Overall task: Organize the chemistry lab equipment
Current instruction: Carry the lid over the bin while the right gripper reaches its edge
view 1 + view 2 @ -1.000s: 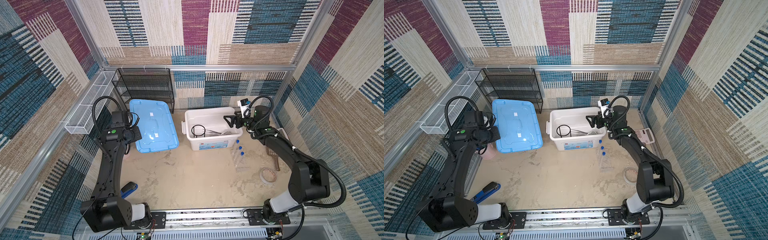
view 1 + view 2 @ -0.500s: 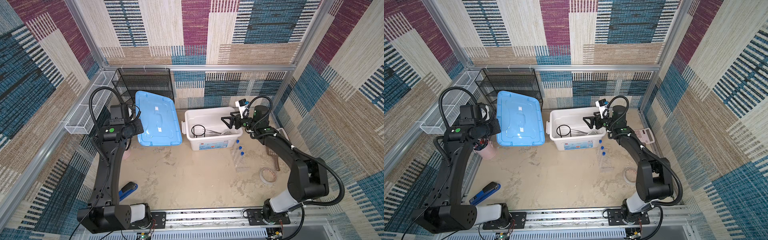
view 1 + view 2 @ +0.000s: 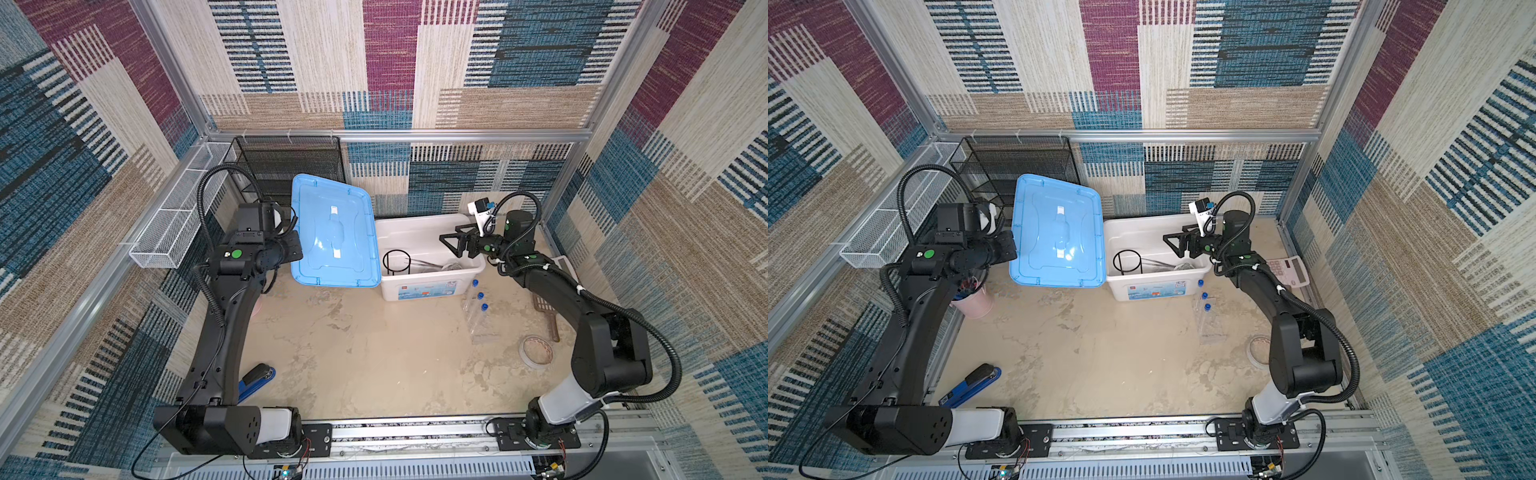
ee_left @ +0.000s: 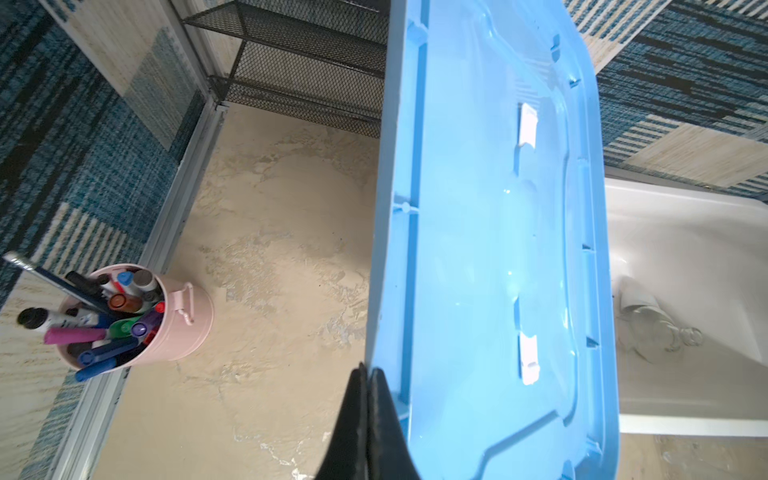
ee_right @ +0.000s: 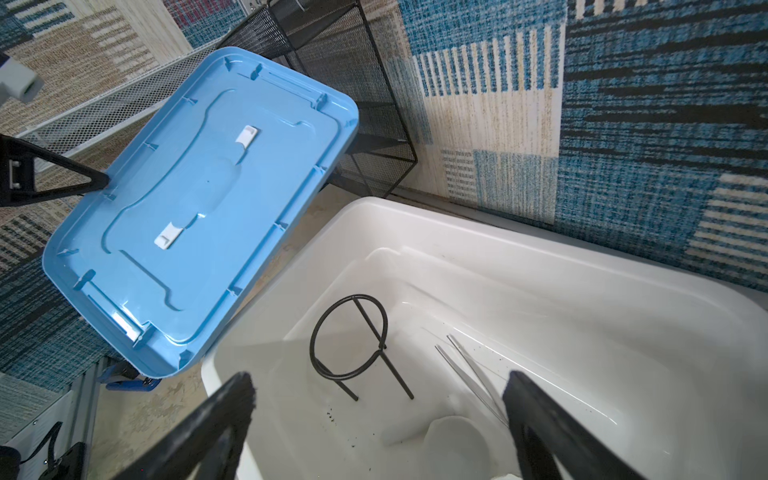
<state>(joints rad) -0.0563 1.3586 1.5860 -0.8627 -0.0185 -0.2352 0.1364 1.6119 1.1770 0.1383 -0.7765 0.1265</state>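
Step in hand, as it appears: the lid is being brought over the storage bin to close it.

On the left, the left gripper is clamped tight on the rim of the blue lid. It holds the lid off the table, tilted, with its far edge overlapping the left end of the white bin.

In the middle, the bin already holds the black ring tripod, standing on its legs. The thin tweezers, a white dish and the small glass flask lie beside it.

On the right, the right gripper hovers above the bin with its jaws spread wide, holding and touching nothing.

Just in front of the bin's right corner, the blue-capped test tubes stand in the clear rack on the table, not yet packed.

The next move likely calls for the left gripper to lower the lid onto the bin. It would need a gentle grip on the clear, slippery plastic while the lid is kept out of the way.
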